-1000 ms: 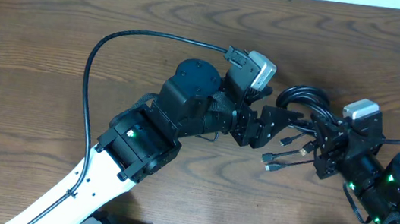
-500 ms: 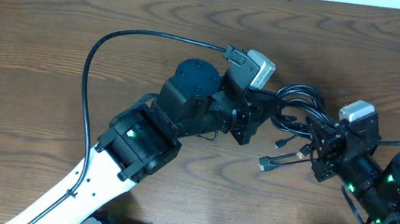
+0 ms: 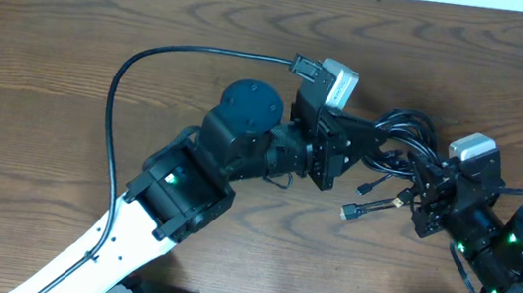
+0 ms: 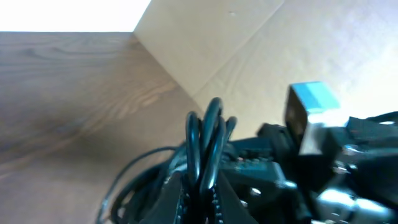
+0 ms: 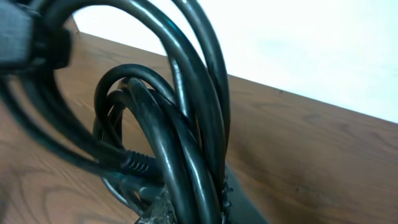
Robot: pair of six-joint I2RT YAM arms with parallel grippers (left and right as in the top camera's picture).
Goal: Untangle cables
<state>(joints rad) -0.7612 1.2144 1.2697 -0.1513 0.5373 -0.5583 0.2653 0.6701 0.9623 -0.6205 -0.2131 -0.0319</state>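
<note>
Thin blk cables [image 3: 400, 144]: tangled loops, plug ends loose, mid-right.

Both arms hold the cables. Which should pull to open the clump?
Left, likely: the left fingers pinch cable loops, and more table lies on its side to draw over. The right fingers, also clamped, can anchor.

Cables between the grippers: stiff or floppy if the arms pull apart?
Probably floppy: the cables sag in loose loops and their plug ends trail free. Likely light, being thin cords. The loops may cinch rather than slide apart, since strands cross tightly where the left gripper and right gripper pinch them.
</note>
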